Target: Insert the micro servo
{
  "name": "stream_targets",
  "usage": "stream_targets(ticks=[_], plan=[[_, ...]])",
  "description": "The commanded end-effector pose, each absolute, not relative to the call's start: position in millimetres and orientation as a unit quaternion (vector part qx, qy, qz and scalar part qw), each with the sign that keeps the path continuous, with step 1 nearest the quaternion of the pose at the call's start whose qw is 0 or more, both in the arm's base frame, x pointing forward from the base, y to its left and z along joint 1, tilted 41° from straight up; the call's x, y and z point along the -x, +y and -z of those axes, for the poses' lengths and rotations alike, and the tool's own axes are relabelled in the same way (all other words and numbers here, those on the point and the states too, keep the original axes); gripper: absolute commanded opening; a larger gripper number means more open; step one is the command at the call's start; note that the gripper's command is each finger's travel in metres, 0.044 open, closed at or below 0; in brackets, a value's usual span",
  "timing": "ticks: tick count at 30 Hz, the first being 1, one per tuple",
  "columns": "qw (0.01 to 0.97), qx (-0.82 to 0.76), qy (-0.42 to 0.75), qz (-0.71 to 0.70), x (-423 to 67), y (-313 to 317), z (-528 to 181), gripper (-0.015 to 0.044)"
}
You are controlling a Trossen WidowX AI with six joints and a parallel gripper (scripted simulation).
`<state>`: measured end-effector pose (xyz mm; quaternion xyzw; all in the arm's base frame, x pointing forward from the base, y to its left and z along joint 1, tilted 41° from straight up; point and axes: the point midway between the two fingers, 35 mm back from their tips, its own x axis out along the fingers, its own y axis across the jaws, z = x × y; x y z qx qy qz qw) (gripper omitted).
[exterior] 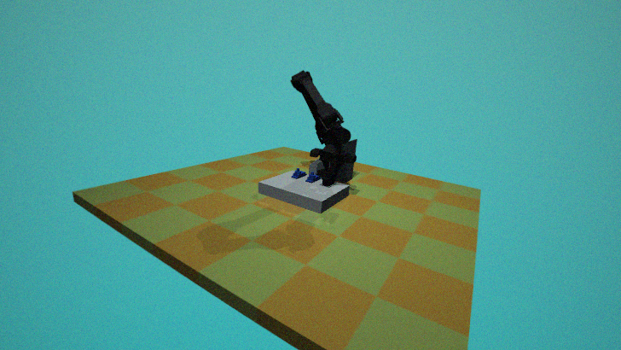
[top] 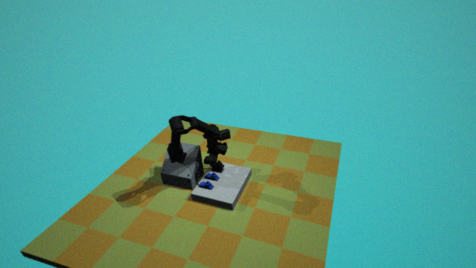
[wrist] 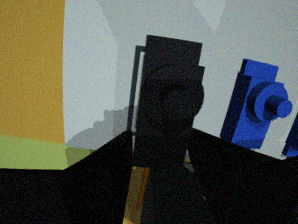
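While two blue servos [top: 208, 180] sit seated in the grey deck [top: 229, 191] on the checkered table [top: 266, 233], the gripper [top: 218, 166] is clamped on the dark micro servo [wrist: 169, 106], holding it just above the deck beside them.

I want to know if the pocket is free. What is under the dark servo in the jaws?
The dark servo held in the gripper hangs over the grey deck, beside a blue servo. Only a thin dark line shows along its left edge. It covers whatever is directly beneath, so the pocket cannot be seen.
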<state>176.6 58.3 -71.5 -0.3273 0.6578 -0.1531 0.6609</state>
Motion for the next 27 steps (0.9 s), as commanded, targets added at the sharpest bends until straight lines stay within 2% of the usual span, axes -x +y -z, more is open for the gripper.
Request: stream_targets(ticks=[1,27], plan=[[0.662,0.331,0.655,0.153,-178.1,55.5,74.0,0.0000],[0.662,0.331,0.654,0.154,-180.5,38.5,93.8,0.0000]])
